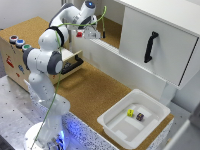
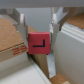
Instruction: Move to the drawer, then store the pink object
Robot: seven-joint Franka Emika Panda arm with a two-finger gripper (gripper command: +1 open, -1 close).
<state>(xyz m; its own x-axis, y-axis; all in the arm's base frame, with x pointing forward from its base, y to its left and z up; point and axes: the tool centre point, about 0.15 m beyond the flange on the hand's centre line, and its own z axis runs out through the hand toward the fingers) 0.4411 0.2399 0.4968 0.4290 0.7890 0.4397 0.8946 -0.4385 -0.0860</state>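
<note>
Over cork-topped bench (image 1: 95,87) | jaws pinch pink object (image 2: 39,42) | drawer (image 1: 70,60) open below

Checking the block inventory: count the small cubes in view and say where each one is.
3. The yellow cube and the dark cube lie side by side in the white tub. The pink object sits between the gripper fingers over the drawer. Others may be hidden.

drawer (image 1: 70,59): 1 | pink object (image 2: 39,43): 1 | small cubes in white tub (image 1: 150,102): 2 | white door (image 1: 170,45): 1
</note>
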